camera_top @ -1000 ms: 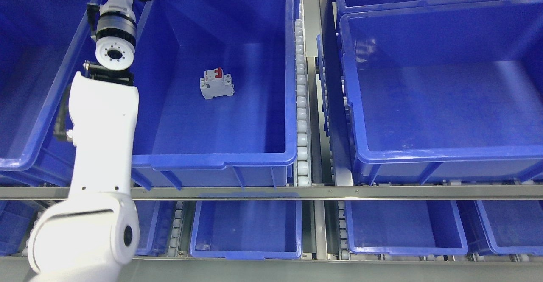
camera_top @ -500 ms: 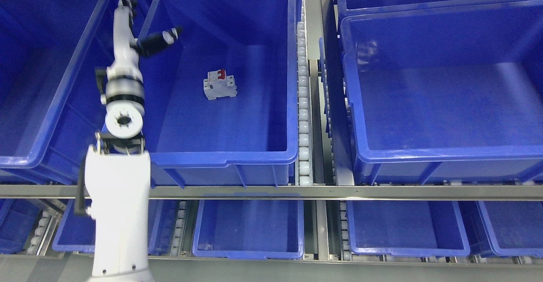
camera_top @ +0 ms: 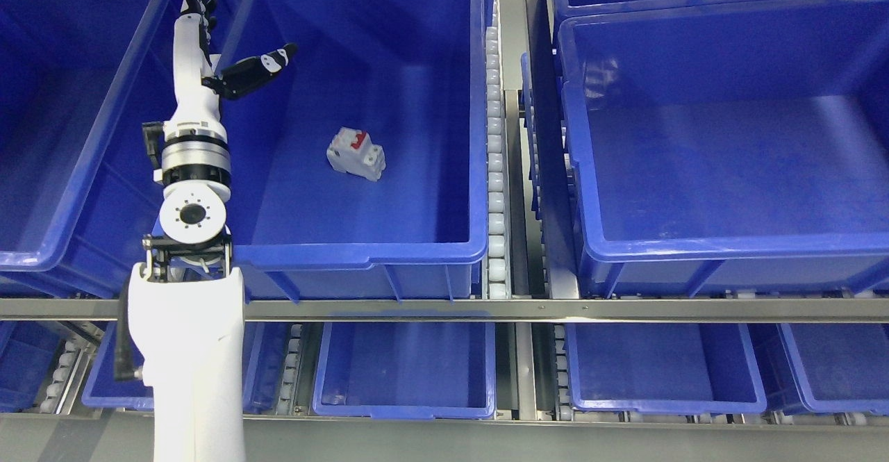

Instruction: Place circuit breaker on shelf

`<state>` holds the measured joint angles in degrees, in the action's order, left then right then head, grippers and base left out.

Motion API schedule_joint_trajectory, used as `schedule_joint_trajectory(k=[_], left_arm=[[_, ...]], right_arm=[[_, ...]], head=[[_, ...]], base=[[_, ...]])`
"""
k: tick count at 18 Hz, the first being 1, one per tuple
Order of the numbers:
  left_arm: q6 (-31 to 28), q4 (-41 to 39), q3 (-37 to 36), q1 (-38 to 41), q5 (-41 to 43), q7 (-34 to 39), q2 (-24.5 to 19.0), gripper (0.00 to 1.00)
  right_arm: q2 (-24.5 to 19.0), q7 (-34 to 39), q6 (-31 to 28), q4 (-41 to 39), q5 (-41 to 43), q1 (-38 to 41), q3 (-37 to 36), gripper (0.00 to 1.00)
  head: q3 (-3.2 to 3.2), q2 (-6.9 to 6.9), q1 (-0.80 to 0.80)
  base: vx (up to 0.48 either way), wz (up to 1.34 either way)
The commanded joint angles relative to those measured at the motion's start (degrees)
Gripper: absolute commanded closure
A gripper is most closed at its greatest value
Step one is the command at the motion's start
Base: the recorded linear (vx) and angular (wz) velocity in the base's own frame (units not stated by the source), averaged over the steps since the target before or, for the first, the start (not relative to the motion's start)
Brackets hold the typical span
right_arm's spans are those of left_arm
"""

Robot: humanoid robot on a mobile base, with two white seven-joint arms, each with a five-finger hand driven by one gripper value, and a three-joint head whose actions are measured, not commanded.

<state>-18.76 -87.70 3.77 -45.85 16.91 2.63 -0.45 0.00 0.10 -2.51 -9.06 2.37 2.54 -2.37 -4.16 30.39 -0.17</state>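
The circuit breaker (camera_top: 355, 153) lies tilted on the floor of the middle blue bin (camera_top: 361, 257), near its centre. The left hand (camera_top: 208, 66) hovers over the bin's left wall, fingers spread, holding nothing.

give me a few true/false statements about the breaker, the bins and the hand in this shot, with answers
1. The circuit breaker lies on the floor of the middle blue bin. True.
2. The left hand grips the breaker. False: it is open, up by the bin's left wall, apart from the breaker.
3. The breaker has a red switch. True.
4. The large bin on the right holds a second breaker. False: nothing shows inside it.
5. The right hand is reaching into the bin. False: no right arm is in view.
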Motion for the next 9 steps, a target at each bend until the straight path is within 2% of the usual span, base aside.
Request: schedule_joint_trajectory(k=[1, 7, 9], left_arm=[[-6.37, -7.75, 0.00, -5.03, -1.09, 0.10, -0.55, 0.00], [-9.62, -7.49, 0.01, -7.32, -1.09, -0.17, -0.55, 0.00], [-13.73, -7.58, -0.08, -7.41, -1.18, -0.34, -0.55, 0.00]], right_arm=[[1.00, -0.28, -0.22, 0.00, 0.00, 0.00, 0.00, 0.00], [1.00, -0.28, -0.22, 0.00, 0.00, 0.00, 0.00, 0.00], [1.00, -0.28, -0.22, 0.00, 0.00, 0.00, 0.00, 0.00]], head=[[0.00, 0.00, 0.00], [0.00, 0.01, 0.00], [0.00, 0.01, 0.00]], base=[[0.002, -0.02], [-0.004, 0.00], [-0.021, 0.00]])
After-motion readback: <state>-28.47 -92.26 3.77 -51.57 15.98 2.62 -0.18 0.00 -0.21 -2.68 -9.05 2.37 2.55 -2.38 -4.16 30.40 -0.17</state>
